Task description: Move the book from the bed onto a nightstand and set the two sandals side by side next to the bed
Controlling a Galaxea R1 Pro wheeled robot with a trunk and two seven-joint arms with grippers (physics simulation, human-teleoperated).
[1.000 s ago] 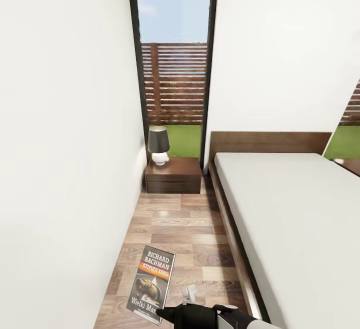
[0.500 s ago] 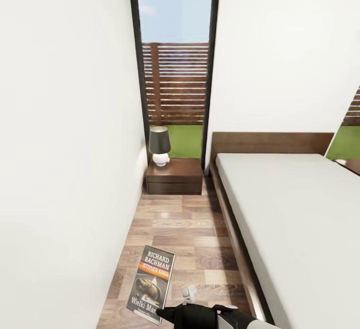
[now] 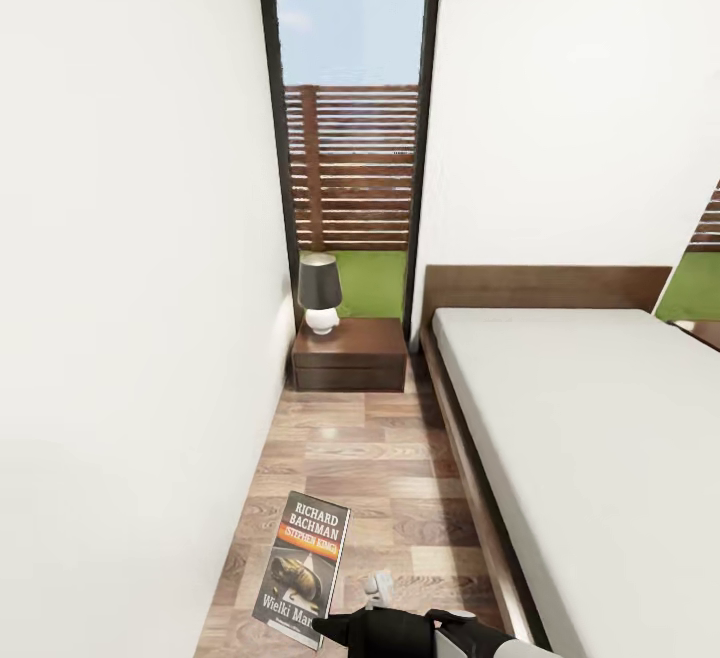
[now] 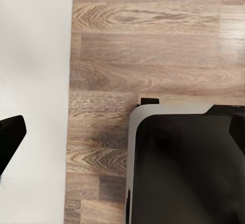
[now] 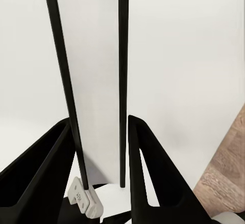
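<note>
The right gripper (image 3: 322, 628) is clamped on the lower edge of the one book (image 3: 303, 566), holding it nearly flat, cover up, above the wood floor (image 3: 380, 458). Ahead of it stands one nightstand (image 3: 350, 352) carrying one lamp (image 3: 319, 291); the bed (image 3: 590, 428) lies to its right

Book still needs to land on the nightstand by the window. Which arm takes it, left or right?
Right. The right gripper already clamps the book, held nearly flat, cover up, with the nightstand ahead. The left gripper points down at the floor, holding nothing that shows.
</note>
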